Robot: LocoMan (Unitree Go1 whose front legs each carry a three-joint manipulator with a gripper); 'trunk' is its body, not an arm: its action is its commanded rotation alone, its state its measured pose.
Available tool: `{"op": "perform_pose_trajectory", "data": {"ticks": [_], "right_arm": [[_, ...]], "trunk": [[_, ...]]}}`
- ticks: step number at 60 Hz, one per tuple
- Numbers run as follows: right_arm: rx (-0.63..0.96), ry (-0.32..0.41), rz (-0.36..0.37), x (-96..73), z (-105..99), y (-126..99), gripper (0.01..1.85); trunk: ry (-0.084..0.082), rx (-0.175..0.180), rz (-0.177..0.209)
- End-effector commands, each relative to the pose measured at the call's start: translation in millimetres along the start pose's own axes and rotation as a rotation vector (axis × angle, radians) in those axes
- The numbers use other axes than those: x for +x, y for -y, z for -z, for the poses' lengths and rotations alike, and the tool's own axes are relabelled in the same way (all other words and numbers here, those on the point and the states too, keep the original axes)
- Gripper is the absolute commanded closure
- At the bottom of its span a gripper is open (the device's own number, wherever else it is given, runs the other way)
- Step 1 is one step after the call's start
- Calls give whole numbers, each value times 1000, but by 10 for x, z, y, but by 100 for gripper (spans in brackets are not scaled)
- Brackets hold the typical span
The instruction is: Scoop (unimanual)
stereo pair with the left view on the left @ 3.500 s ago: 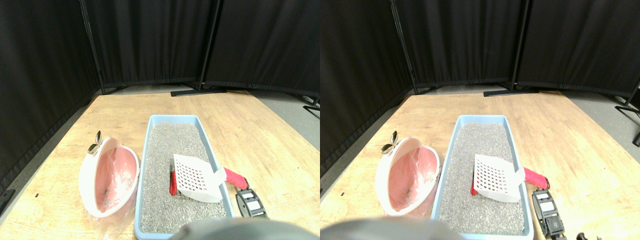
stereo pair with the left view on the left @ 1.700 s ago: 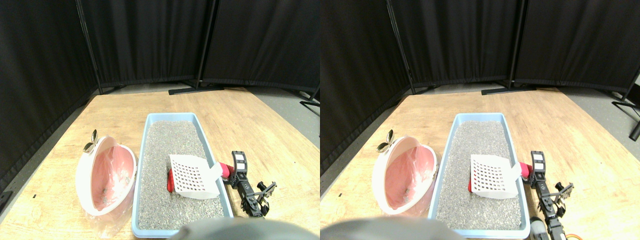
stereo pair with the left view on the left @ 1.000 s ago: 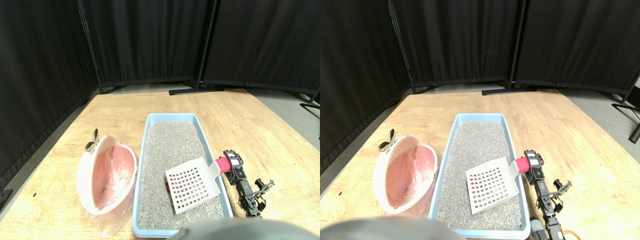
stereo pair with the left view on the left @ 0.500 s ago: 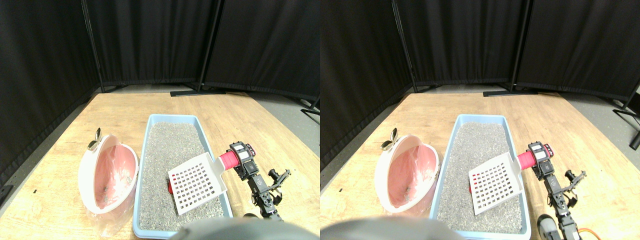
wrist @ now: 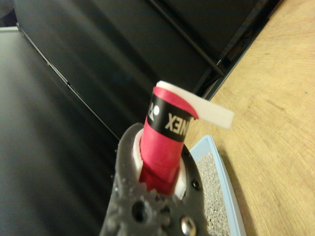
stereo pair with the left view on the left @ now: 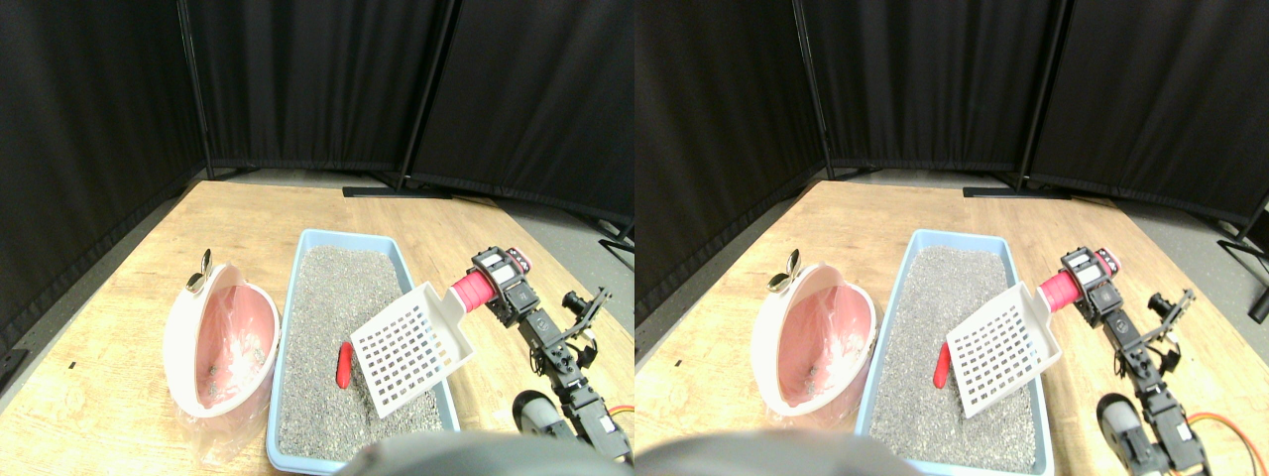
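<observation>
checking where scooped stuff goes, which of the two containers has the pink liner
The white oval bin left of the tray, lined with a pink bag. The blue litter tray beside it holds grey litter and has no liner.

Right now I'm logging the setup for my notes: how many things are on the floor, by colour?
Blue: 1, litter tray
White: 1, slotted scoop, red-wrapped handle in the tool
Pink: 1, lined bin
Red: 1, piece on the litter
Total: 4

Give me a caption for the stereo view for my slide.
Right gripper lifts white slotted scoop above blue litter tray, red object lying on the litter.
</observation>
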Motion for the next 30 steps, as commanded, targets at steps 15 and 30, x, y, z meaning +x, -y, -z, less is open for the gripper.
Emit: {"op": "perform_pose_trajectory", "data": {"ticks": [15, 30], "right_arm": [[-166, 7, 29, 207, -52, 112, 181], [-244, -23, 25, 321, 27, 133, 181]], "trunk": [[-26, -33, -49], [-35, -56, -88]]}}
